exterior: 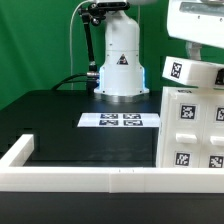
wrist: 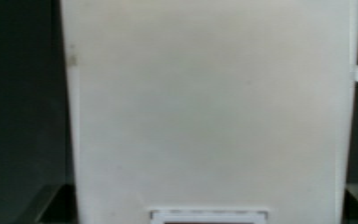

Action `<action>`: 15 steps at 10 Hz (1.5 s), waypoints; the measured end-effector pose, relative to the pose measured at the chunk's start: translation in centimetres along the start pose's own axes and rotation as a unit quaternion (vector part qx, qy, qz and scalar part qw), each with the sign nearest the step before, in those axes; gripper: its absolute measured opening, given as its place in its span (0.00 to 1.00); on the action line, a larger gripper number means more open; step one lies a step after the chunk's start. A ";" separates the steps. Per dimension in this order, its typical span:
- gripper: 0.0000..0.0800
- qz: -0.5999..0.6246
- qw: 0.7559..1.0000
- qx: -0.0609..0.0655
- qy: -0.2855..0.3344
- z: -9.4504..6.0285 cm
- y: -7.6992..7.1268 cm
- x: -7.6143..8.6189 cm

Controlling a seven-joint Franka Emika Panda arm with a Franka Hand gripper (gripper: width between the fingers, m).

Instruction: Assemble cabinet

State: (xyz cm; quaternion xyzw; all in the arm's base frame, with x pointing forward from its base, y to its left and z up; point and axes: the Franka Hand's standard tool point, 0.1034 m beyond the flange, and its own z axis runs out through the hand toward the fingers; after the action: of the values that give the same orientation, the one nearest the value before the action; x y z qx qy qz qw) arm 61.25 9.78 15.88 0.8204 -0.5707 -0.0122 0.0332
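The cabinet [exterior: 192, 125] is a large white box with black-and-white tags on its faces, standing at the exterior view's right. A separate white block just above it carries one tag [exterior: 175, 70]. My gripper [exterior: 200, 52] holds this block from above, and the fingertips are hidden there. In the wrist view a broad white face of the block [wrist: 208, 100] fills the picture. My gripper [wrist: 208, 208] has its dark fingers [wrist: 43, 205] against both long edges of that face, so it is shut on it. A small framed tag edge [wrist: 208, 214] shows low between them.
The marker board [exterior: 120, 121] lies flat on the black table in front of the robot base [exterior: 121, 65]. A long white rail [exterior: 70, 178] borders the table's front, with a corner piece [exterior: 20, 150] at the exterior view's left. A green wall stands behind.
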 end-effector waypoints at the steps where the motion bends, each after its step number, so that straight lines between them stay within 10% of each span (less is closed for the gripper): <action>1: 0.70 0.048 0.999 0.003 -0.001 -0.1 -0.1 -0.1; 12: 0.70 0.284 0.959 0.006 -0.027 0.1 -0.2 0.6; 13: 0.91 0.284 0.958 0.005 -0.034 0.2 -0.3 0.1; 15: 0.97 0.269 0.963 0.005 -0.036 0.2 -0.3 0.0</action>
State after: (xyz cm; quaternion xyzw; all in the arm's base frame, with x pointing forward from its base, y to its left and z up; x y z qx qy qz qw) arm 61.53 9.88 15.68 0.6360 -0.7711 -0.0297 0.0103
